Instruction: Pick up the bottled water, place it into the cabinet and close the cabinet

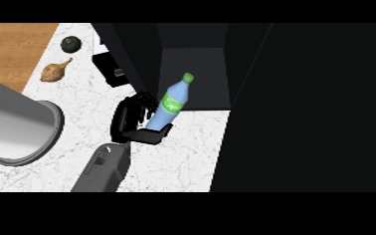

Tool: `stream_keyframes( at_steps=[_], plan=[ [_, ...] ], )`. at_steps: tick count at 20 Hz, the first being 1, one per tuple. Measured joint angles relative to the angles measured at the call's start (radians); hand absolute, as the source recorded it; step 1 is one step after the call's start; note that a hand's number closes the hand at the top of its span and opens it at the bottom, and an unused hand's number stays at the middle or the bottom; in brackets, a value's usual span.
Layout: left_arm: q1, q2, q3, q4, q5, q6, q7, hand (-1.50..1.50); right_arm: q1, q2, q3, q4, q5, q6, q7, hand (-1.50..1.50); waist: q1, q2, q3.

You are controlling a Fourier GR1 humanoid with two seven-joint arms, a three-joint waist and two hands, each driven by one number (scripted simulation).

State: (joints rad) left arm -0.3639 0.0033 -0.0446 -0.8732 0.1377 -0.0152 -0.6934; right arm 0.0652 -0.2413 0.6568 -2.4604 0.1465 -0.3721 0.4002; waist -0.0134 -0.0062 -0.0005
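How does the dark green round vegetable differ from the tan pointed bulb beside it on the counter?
The dark green round vegetable is nearly spherical; the tan pointed bulb tapers to a thin tip. The vegetable sits farther up the view than the bulb. Both lie on the white marbled counter, left of the dark cabinet.

No legible text, brand or number in the head view.
The only label-like surface is the green label (173, 101) wrapped round the middle of the bottled water (163, 118). It shows as a plain green band with faint paler marks that can't be read as letters, a logo or digits.
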Motion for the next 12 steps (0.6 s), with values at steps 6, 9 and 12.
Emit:
stream_keyframes(
  at_steps=[6, 9, 12],
  plan=[
    [-0.011, 0.008, -0.122, -0.099, 0.116, 0.118, 0.116, 1.50, 0.002, -0.016, -0.008, 0.001, -0.001, -0.004, -0.013, -1.50, 0.004, 0.003, -0.001],
    [-0.024, 0.016, -0.178, -0.120, 0.171, 0.197, 0.157, 1.50, 0.019, -0.029, -0.009, -0.001, -0.004, -0.005, -0.028, -1.50, 0.002, 0.005, 0.000],
    [-0.062, 0.010, -0.234, -0.157, 0.190, 0.268, 0.203, 1.50, 0.013, -0.029, -0.002, -0.002, -0.004, -0.014, -0.028, -1.50, -0.001, 0.004, 0.000]
  ],
)
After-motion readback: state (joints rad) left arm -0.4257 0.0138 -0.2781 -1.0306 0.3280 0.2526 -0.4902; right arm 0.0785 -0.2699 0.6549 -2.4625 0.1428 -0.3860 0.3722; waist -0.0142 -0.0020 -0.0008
